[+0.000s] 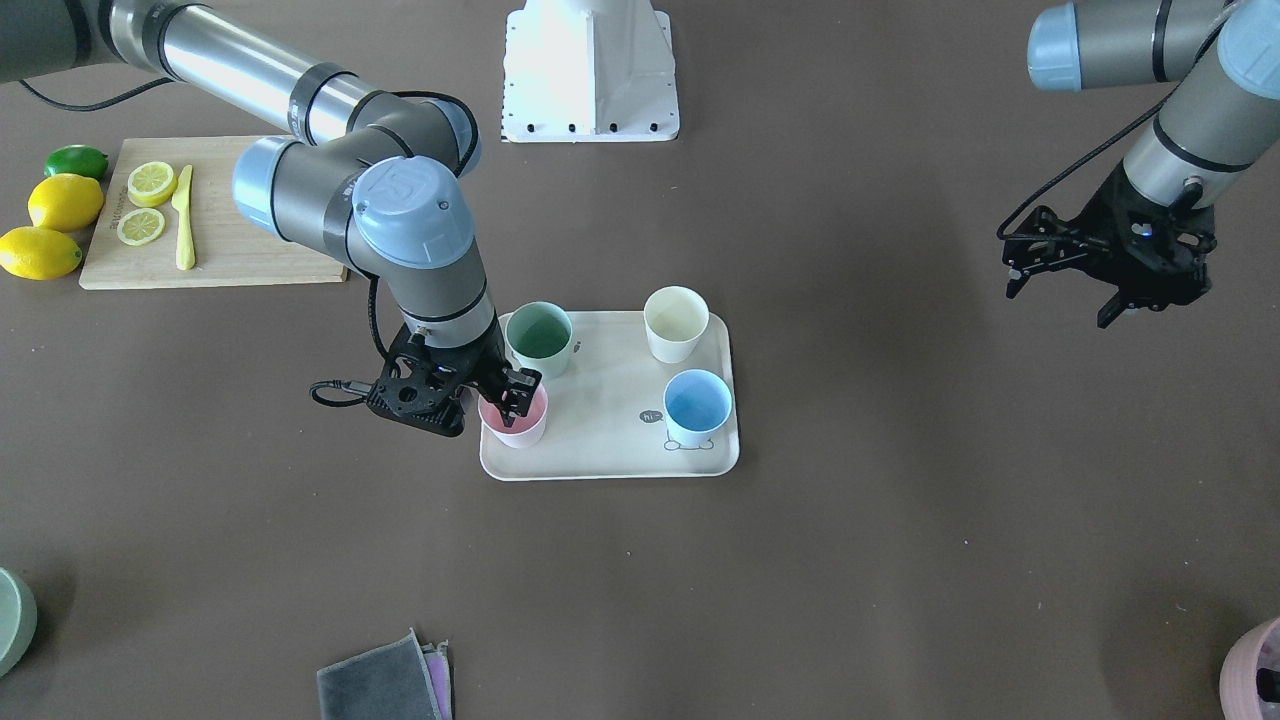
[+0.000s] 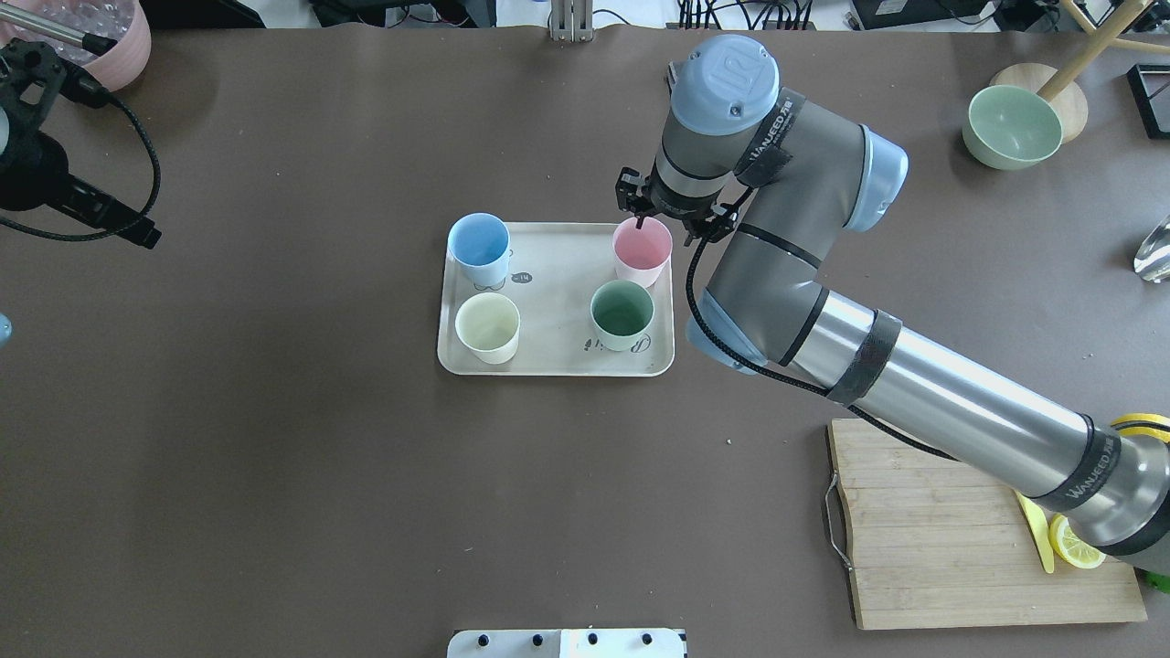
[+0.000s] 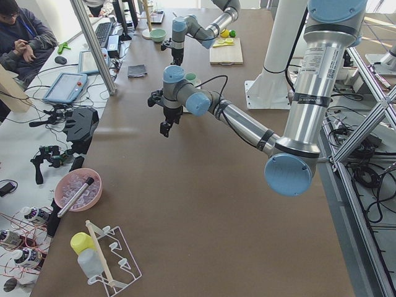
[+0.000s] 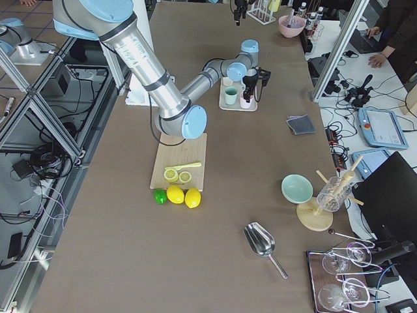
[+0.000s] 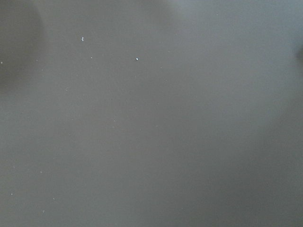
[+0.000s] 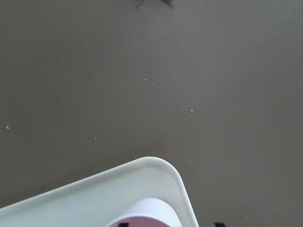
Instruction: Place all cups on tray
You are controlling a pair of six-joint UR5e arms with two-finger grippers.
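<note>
The flat beige tray (image 2: 558,315), round-cornered with a raised rim, sits mid-table. It holds all four matte tapered cups: mint cup (image 2: 622,311), cream cup (image 2: 487,324), blue cup (image 2: 478,242) and pink cup (image 2: 643,249). The job looks nearly done. The right gripper (image 2: 640,219) straddles the pink cup's rim with its fingers seemingly apart. The left gripper (image 1: 1060,300) hangs spread over open table.

My right arm (image 2: 914,388) wears black straps (image 2: 766,137) printed "WANJEED" in white, and its blue joint cap (image 2: 731,71) carries the UR logo. On the tray (image 1: 600,445) a small dark bubble (image 1: 652,416) says "hi". The print along the cutting board (image 1: 230,250) edge is too small to read.
</note>
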